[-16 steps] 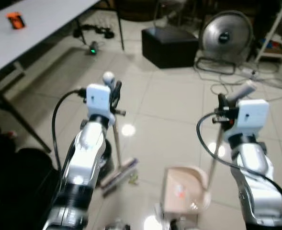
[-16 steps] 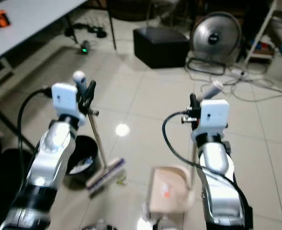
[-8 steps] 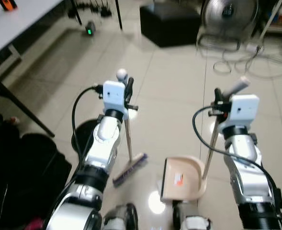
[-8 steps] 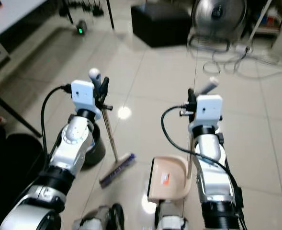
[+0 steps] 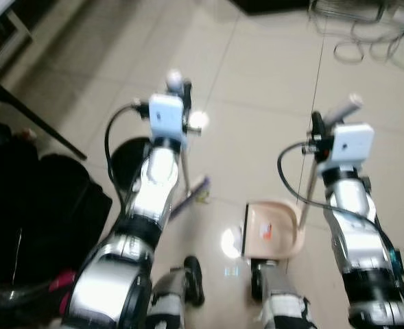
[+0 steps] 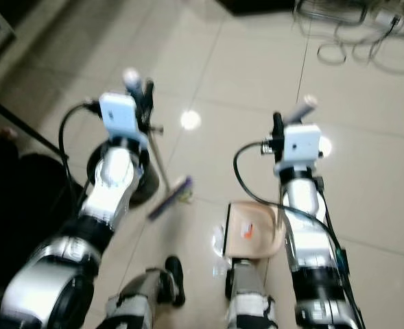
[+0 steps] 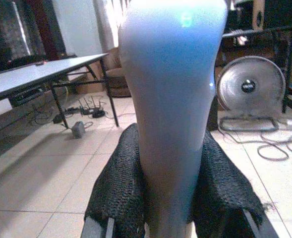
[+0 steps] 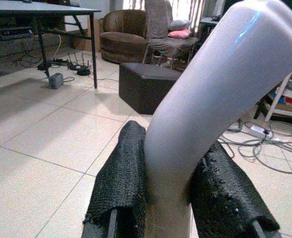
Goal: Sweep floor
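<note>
- Nearest us, the dustpan (image 5: 273, 230) lies on the tiled floor (image 5: 256, 103) by our feet.
- Our right gripper (image 8: 168, 198) pinches the dustpan handle (image 8: 210, 94) tight.
- Our left gripper (image 7: 170, 188) clamps the broom handle (image 7: 173, 84); the broom head (image 5: 190, 197) rests on the tiles beside a dark bin (image 5: 129, 154).

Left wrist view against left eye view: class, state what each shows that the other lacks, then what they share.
Wrist view alone: the round face of a fan, and the black padded fingers clamped against the pale handle.

Eye view alone: the broom head down on the tiles, the beige dustpan, the right gripper shut on the dustpan handle, both silver arms and the robot's feet.

Shared: the left gripper shut on the broom handle, and the tiled floor.
</note>
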Tool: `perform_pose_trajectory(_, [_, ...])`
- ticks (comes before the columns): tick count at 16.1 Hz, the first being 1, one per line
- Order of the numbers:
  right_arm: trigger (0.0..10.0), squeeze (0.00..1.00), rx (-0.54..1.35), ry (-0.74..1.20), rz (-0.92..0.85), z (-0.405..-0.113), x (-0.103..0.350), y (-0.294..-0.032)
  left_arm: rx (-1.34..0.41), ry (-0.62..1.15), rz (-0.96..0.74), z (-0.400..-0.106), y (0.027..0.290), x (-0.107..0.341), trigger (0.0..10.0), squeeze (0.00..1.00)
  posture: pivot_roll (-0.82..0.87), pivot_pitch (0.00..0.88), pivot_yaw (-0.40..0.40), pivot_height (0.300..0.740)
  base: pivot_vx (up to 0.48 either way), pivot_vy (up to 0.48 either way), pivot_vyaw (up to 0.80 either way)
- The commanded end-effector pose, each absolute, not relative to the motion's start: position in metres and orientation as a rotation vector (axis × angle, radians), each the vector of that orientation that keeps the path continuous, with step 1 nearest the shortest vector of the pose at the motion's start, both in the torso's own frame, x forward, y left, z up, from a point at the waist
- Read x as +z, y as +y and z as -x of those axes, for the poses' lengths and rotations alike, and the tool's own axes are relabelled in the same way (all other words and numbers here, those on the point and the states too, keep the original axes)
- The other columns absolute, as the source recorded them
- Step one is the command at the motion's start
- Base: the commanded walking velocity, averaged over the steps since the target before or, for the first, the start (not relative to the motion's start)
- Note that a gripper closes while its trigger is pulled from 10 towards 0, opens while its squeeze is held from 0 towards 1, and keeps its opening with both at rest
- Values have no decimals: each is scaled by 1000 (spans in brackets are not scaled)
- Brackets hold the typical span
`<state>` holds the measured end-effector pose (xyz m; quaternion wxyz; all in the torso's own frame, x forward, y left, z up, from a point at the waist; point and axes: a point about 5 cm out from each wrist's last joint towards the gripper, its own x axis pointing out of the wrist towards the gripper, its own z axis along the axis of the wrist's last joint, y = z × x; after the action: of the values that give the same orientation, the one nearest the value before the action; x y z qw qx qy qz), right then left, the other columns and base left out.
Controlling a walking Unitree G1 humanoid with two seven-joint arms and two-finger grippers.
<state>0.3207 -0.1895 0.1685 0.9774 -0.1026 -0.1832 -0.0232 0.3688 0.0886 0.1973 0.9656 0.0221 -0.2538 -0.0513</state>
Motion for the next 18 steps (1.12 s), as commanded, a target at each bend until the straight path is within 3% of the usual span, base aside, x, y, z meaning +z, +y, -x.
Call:
perform_pose_trajectory(1, [10000,0,-17,-420,217,-321,173,-183,-59,-535,-43,-370,96,199,10000,0,-60,462,143,740,0,0,0])
perform_pose_trajectory(8, [10000,0,-28,-650,239,-331,203,-172,-66,-561,-74,-375,86,203,10000,0,-73,483,146,740,0,0,0])
perform_pose_trajectory(18, [10000,0,38,-479,206,-331,145,-119,-58,-455,23,-378,59,196,10000,0,-70,484,154,740,0,0,0])
